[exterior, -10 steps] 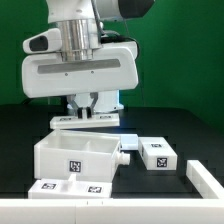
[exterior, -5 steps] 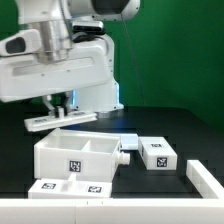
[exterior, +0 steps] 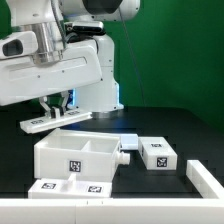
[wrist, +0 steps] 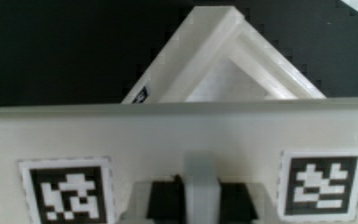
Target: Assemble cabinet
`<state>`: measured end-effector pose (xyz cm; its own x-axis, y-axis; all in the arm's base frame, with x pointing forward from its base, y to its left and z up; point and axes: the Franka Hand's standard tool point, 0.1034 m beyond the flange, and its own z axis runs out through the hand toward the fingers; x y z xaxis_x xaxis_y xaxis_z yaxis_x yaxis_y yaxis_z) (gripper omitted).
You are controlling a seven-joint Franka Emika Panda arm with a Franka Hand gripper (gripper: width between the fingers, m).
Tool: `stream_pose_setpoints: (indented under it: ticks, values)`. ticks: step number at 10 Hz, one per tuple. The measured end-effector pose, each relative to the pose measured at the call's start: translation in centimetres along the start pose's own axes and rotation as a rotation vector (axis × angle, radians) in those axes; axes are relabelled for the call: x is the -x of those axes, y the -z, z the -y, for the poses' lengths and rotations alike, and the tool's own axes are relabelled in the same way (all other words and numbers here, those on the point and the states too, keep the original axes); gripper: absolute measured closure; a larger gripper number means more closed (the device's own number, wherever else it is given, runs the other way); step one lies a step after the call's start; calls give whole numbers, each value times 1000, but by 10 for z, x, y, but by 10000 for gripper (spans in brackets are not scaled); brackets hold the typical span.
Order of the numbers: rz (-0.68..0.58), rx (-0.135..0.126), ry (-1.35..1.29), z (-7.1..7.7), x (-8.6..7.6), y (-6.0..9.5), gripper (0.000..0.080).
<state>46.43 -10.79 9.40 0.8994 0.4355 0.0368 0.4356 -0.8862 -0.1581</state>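
Observation:
My gripper [exterior: 60,104] is shut on a flat white cabinet panel [exterior: 58,119] and holds it level in the air, above and a little behind the left part of the compartmented cabinet box [exterior: 78,155]. In the wrist view the panel [wrist: 176,130] spans the frame with a tag on each side, and the gripper [wrist: 202,200] grips the raised rib in its middle between the dark fingers [wrist: 158,200]. The box [wrist: 229,60] shows beyond the panel. A small tagged block [exterior: 158,154] lies to the exterior view's right of the box.
One flat panel with two tags lies in front of the box at the near edge. Another white part [exterior: 205,178] lies at the exterior view's right. A thin flat piece [exterior: 128,141] lies behind the box. The white robot base [exterior: 95,85] stands at the back.
The arm has swung to the exterior view's left with the panel in its grip; the panel now hangs further left over the box. The parts on the table have not moved.

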Motion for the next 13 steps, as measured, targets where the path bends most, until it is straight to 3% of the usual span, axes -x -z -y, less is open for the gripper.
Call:
stream_pose_setpoints:
  ticks: [2,4,7,10,13]
  values:
    - [-14,47,187,-35,31,3,735]
    - [-7,78,367,-63,55,-9,735]
    - [12,104,405,-66,76,-29,735]
    - [23,95,383,-70,75,-44,735]
    - [24,99,379,-69,75,-45,735]
